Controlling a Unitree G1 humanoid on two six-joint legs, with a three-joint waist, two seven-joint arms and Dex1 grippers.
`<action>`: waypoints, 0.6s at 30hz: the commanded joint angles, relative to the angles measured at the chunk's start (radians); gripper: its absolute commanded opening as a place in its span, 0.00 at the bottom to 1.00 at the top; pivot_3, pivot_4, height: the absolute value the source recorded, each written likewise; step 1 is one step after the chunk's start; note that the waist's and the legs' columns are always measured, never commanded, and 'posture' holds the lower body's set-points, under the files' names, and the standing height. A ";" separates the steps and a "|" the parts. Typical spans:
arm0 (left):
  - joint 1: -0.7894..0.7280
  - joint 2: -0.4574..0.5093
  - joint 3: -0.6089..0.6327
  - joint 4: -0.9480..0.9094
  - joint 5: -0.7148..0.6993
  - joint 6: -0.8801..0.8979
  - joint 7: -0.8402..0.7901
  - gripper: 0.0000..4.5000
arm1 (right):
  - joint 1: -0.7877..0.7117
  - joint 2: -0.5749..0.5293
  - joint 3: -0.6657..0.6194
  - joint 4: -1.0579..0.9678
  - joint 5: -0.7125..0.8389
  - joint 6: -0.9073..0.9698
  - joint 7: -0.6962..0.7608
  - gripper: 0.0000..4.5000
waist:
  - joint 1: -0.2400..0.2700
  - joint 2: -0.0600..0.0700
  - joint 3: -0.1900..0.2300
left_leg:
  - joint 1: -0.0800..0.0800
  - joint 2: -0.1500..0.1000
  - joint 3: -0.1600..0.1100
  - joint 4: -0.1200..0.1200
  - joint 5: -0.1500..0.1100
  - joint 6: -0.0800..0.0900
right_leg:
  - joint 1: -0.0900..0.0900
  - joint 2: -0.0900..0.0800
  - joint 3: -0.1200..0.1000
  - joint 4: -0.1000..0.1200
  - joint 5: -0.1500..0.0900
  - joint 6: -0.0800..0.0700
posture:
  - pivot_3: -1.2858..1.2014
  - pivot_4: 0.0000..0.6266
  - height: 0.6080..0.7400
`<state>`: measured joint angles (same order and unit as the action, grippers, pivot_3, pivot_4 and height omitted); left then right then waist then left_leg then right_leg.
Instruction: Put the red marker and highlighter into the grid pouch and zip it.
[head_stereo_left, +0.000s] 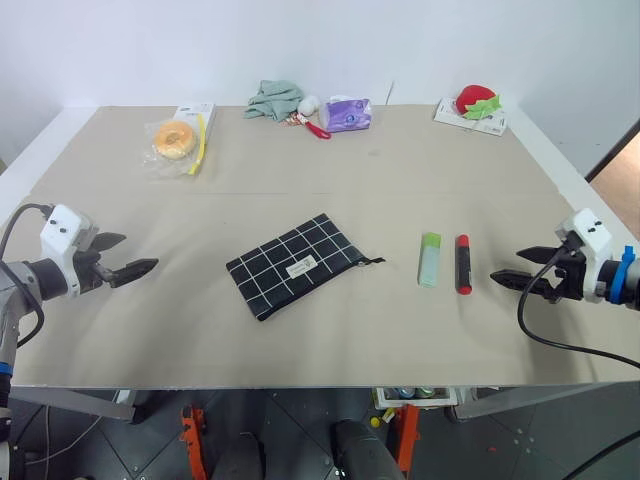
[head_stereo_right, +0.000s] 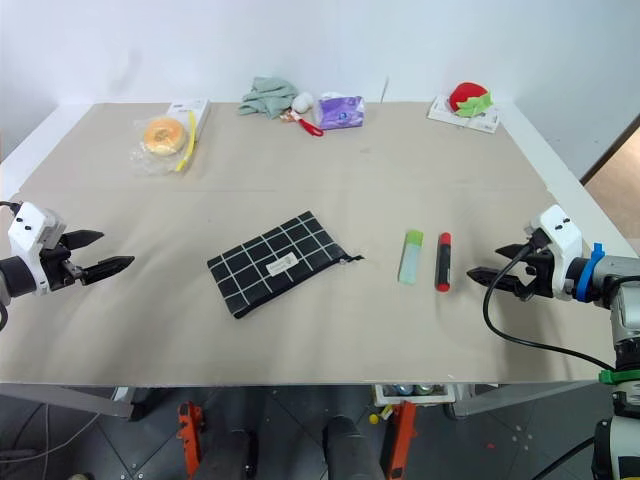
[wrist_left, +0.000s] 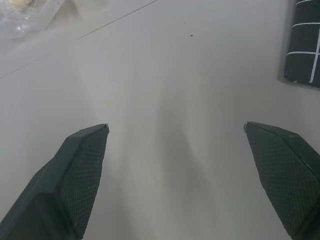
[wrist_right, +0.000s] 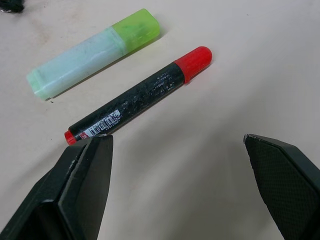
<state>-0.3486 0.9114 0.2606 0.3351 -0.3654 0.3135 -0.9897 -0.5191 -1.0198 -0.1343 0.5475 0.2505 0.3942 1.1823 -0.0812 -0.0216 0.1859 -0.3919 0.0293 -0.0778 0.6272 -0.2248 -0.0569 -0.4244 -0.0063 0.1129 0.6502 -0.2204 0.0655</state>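
Note:
The grid pouch (head_stereo_left: 295, 265), black with white lines and a small white label, lies flat at the table's middle with its zipper pull toward the right. Right of it, side by side, are the mint highlighter (head_stereo_left: 430, 259) with a green cap and the red marker (head_stereo_left: 463, 263), red-capped over a dark barrel. My right gripper (head_stereo_left: 508, 270) hovers open just right of the marker; in its wrist view the marker (wrist_right: 140, 92) and highlighter (wrist_right: 92, 52) lie just beyond its fingertips. Well left of the pouch, my left gripper (head_stereo_left: 138, 255) is open over bare table, with a pouch corner (wrist_left: 305, 45) ahead.
Along the far edge sit a bagged donut (head_stereo_left: 174, 140), a white box (head_stereo_left: 195, 115), a green cloth (head_stereo_left: 273, 98), a purple packet (head_stereo_left: 348, 114), a small red-handled item (head_stereo_left: 315, 127) and a strawberry toy (head_stereo_left: 477, 100). The table's front edge (head_stereo_left: 320, 388) runs well below the grippers.

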 joint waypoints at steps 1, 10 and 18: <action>-0.004 0.004 0.023 -0.018 -0.021 0.019 -0.011 0.99 | -0.010 -0.028 -0.038 -0.016 0.010 -0.012 0.000 1.00 | 0.000 0.000 0.000 | 0.000 0.000 0.000 0.000 0.000 0.000 | 0.000 0.000 0.000 0.000 0.000 0.000 | 0.52 0.24 0.99; -0.014 -0.001 0.033 -0.007 -0.031 0.037 -0.006 0.99 | -0.028 -0.024 -0.047 0.023 0.008 -0.033 -0.024 1.00 | 0.000 0.000 0.000 | 0.000 0.000 0.000 0.001 0.000 0.000 | 0.000 0.000 0.000 0.000 0.000 0.000 | 0.52 0.24 0.99; -0.022 -0.004 0.025 0.005 -0.029 0.036 -0.016 0.99 | -0.015 -0.031 -0.052 0.017 0.016 -0.026 -0.026 1.00 | 0.000 0.000 0.000 | 0.000 0.000 0.000 0.001 0.000 0.000 | 0.000 0.000 0.000 0.000 0.000 0.000 | 0.52 0.24 0.99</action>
<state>-0.3529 0.9035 0.2615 0.3425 -0.3835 0.3549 -0.9992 -0.5238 -1.0198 -0.1392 0.5759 0.2518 0.3726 1.1551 -0.0812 -0.0216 0.1859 -0.3919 0.0292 -0.0778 0.6281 -0.2248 -0.0569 -0.4241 -0.0063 0.1129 0.6506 -0.2201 0.0655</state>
